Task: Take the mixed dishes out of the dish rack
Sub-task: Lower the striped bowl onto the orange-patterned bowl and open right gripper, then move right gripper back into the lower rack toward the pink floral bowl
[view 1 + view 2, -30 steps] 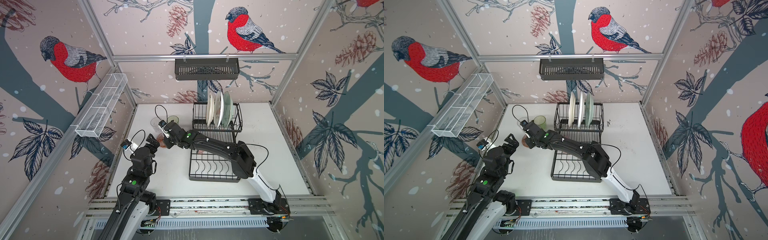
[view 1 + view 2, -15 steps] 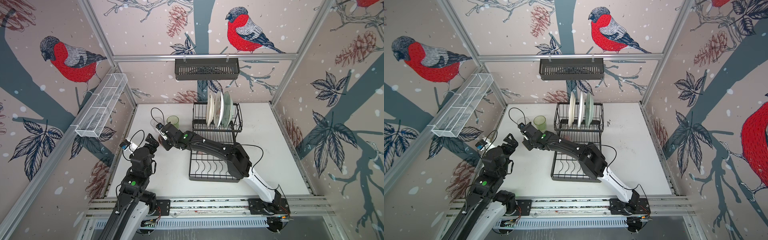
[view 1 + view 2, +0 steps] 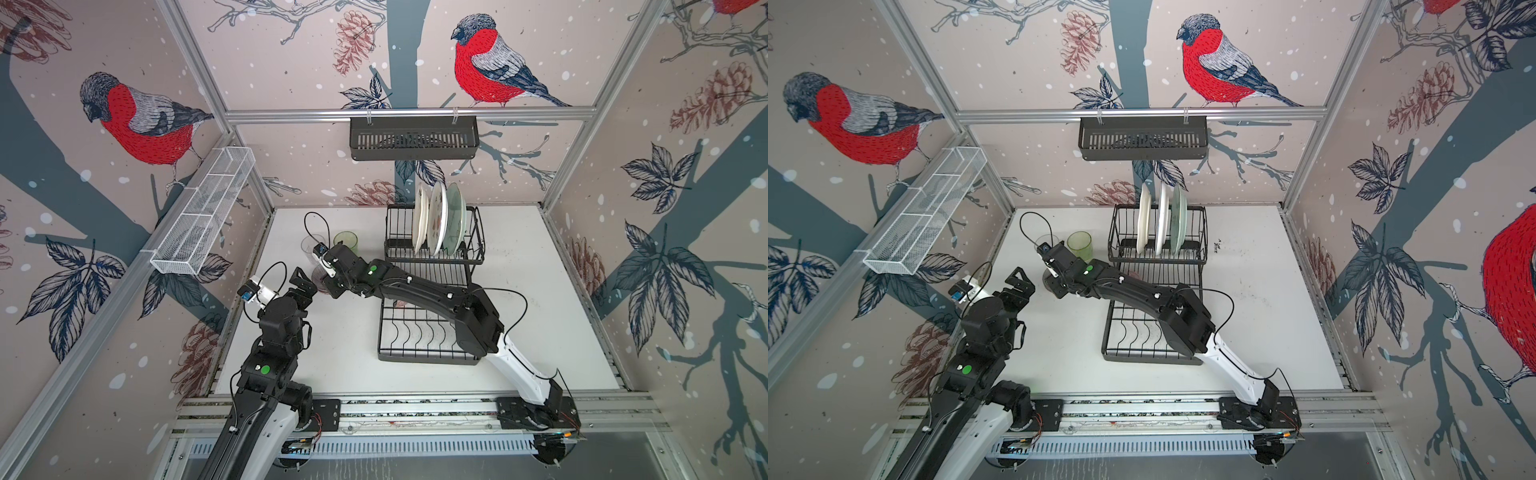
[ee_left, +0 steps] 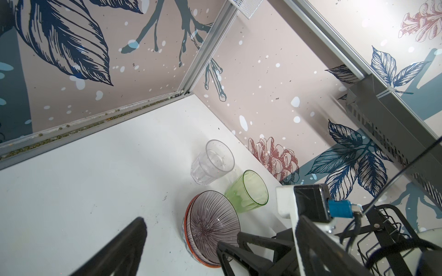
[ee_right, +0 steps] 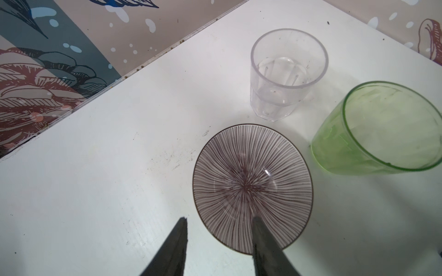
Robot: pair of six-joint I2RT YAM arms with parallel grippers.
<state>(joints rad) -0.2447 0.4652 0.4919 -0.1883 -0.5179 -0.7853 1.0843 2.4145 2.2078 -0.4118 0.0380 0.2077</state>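
Note:
A striped bowl (image 5: 251,181) tops a stack of bowls (image 4: 212,219) on the white table, left of the dish rack (image 3: 432,353). My right gripper (image 5: 218,218) hangs open over its near rim, with one finger above the inside and the other outside it. In both top views this gripper (image 3: 328,286) (image 3: 1054,286) covers most of the stack. Beside the bowls stand a clear tumbler (image 5: 287,71) and a green tumbler (image 5: 382,129). Three plates (image 3: 436,220) stand upright in the rack's raised section. My left gripper (image 3: 305,282) is open and empty, just left of the stack.
A black slotted basket (image 3: 413,139) hangs on the back wall. A white mesh basket (image 3: 203,220) runs along the left wall. The right arm lies across the rack's flat tray, hiding much of it. The left and back walls stand close to the tumblers.
My right gripper has opened and let go of the striped bowl, which now rests on the stack. The left arm has stayed where it was.

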